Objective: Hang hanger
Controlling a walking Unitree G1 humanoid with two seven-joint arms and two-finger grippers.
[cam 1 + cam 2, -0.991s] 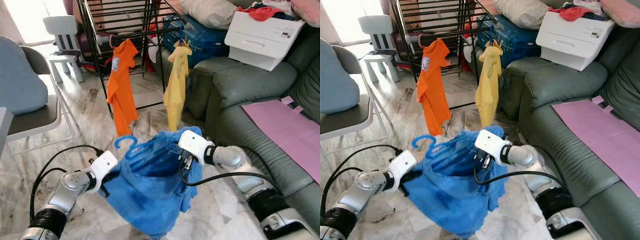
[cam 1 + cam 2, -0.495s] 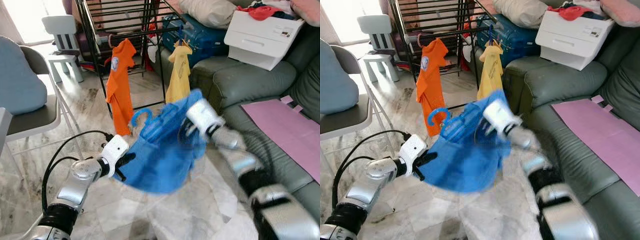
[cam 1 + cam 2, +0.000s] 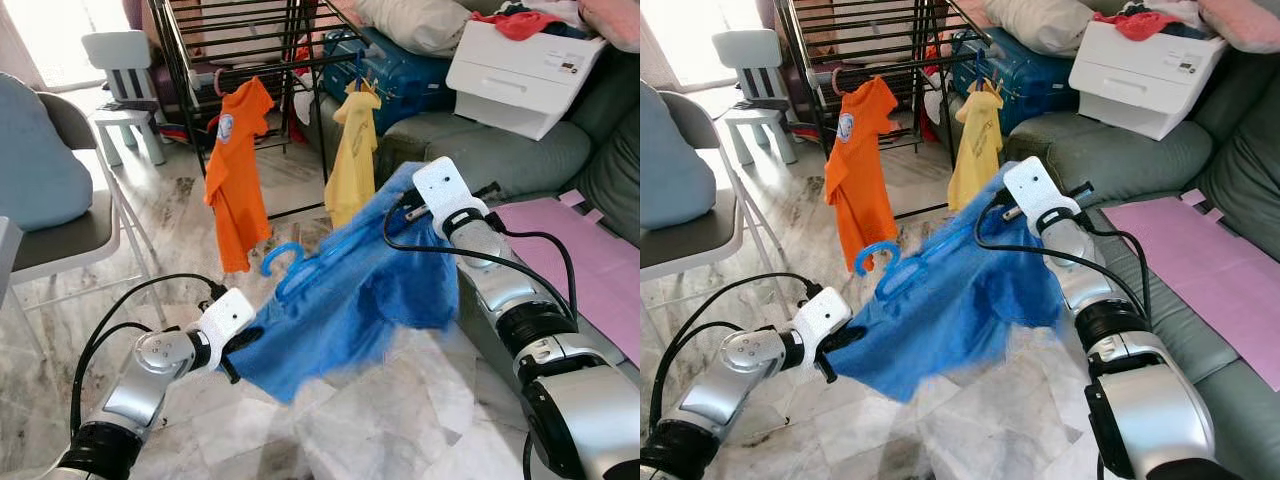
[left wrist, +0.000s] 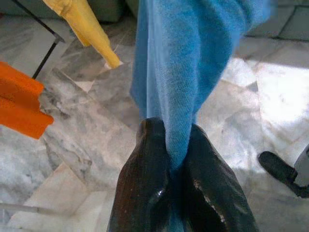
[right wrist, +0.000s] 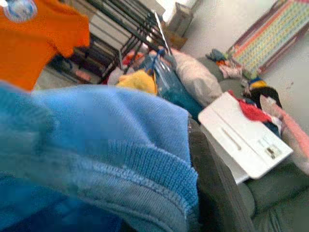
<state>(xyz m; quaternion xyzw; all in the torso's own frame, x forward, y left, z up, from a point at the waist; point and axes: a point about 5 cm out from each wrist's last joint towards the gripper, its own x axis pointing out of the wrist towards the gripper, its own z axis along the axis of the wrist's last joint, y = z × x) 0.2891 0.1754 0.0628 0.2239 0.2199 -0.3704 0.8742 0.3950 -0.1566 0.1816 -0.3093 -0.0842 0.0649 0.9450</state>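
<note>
Drying rack (image 3: 250, 40): black metal frame standing ahead of the robot; an orange shirt (image 3: 236, 170) and a yellow shirt (image 3: 354, 160) already hang from its rail.
Blue shirt (image 3: 350, 295): stretched in the air between both arms, near the rack but apart from it.
Blue hanger (image 3: 290, 262): inside the shirt, hook poking out at the collar, not yet on the rail.
Right gripper (image 3: 412, 208): raised, pinched closed on the shirt's upper edge.
Left gripper (image 4: 169, 164): low, pinched closed on the lower hem.
Progress: judged midway; hooking remains.
</note>
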